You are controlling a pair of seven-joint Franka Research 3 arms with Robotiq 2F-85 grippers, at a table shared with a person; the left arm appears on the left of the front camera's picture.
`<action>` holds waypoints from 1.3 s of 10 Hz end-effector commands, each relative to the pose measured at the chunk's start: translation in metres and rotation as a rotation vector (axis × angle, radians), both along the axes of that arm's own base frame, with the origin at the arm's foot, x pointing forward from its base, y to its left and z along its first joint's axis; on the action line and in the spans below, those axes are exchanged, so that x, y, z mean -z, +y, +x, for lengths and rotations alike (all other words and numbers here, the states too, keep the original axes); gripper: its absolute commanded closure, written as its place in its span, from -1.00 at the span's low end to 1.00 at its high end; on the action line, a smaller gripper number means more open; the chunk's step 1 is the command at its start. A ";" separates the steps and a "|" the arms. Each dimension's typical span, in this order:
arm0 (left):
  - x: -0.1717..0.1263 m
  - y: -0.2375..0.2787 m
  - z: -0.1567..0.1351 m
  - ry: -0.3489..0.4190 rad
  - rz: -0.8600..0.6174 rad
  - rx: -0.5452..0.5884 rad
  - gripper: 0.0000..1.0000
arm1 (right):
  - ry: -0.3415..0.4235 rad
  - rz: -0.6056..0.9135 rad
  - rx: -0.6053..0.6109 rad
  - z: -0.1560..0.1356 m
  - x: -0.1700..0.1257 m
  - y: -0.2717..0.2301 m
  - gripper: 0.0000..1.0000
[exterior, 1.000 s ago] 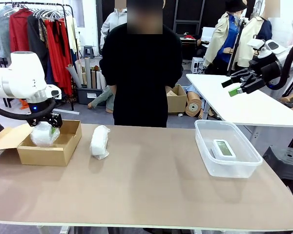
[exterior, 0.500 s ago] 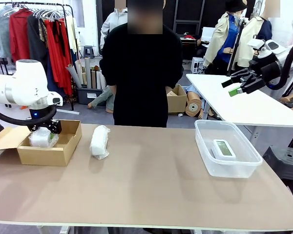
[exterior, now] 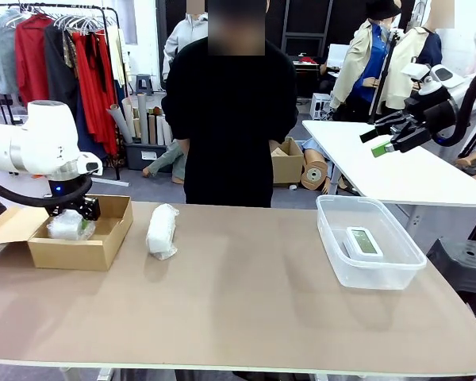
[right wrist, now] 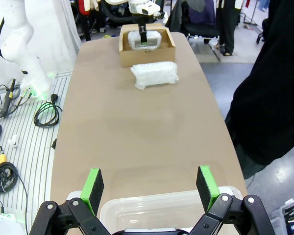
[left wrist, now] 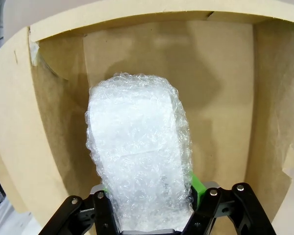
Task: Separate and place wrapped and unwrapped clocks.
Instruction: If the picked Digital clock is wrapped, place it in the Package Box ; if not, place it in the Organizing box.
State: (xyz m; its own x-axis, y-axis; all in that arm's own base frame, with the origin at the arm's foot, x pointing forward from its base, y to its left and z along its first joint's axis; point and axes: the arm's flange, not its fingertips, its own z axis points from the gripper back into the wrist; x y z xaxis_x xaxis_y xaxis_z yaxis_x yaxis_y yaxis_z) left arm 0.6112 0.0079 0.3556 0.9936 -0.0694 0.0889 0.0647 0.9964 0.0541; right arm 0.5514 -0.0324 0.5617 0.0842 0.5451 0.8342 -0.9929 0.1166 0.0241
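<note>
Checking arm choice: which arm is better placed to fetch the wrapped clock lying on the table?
Left. The left gripper is in the box, beside the table clock, though it grips the other wrapped clock. The right gripper hangs open, high over the tub, farther away.

Box wall (exterior: 70, 255) hides underside of wrapped clock (exterior: 66, 228).

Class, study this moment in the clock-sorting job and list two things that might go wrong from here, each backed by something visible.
1. The left gripper pinches the wrapped clock through soft bubble wrap inside the cardboard box. On release, the wrap may cling to the gripper and lift out again.
2. The second wrapped clock lies beside the box, so an arm reaching for it might knock the box wall.
</note>
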 end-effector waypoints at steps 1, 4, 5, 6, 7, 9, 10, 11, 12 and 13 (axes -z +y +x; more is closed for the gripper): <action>-0.006 0.004 0.004 -0.017 0.013 0.023 -0.06 | -0.004 0.002 0.000 0.000 -0.002 0.000 -1.00; -0.008 0.005 0.003 -0.023 0.011 0.024 -1.00 | -0.004 0.002 0.000 0.000 -0.002 0.000 -1.00; -0.011 0.005 0.004 -0.030 0.010 0.027 -1.00 | -0.004 0.002 0.000 0.000 -0.002 0.000 -1.00; -0.014 0.005 0.004 -0.037 0.014 0.028 -1.00 | -0.004 0.002 0.000 0.000 -0.002 0.000 -1.00; -0.018 0.005 0.004 -0.051 0.018 0.029 -1.00 | -0.004 0.002 0.000 0.000 -0.002 0.000 -1.00; -0.032 0.004 0.002 -0.090 0.019 0.033 -1.00 | -0.004 0.002 0.000 0.000 -0.002 0.000 -1.00; -0.042 0.006 0.002 -0.106 0.017 0.030 -1.00 | -0.004 0.002 0.000 0.000 -0.002 0.000 -1.00; -0.052 0.007 0.001 -0.111 0.007 0.022 -1.00 | -0.004 0.002 0.000 0.000 -0.002 0.000 -1.00; -0.058 0.008 0.001 -0.106 0.002 0.011 -1.00 | -0.004 0.002 0.000 0.000 -0.002 0.000 -1.00; -0.063 0.009 0.000 -0.088 0.002 0.018 -1.00 | -0.004 0.002 0.000 0.000 -0.002 0.000 -1.00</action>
State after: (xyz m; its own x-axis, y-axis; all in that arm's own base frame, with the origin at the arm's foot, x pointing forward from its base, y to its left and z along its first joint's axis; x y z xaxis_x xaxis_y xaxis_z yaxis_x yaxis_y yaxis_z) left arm 0.6136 0.0103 0.4155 0.9779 -0.0755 0.1948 0.0642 0.9959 0.0639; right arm 0.5514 -0.0324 0.5617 0.0842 0.5450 0.8342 -0.9929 0.1166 0.0241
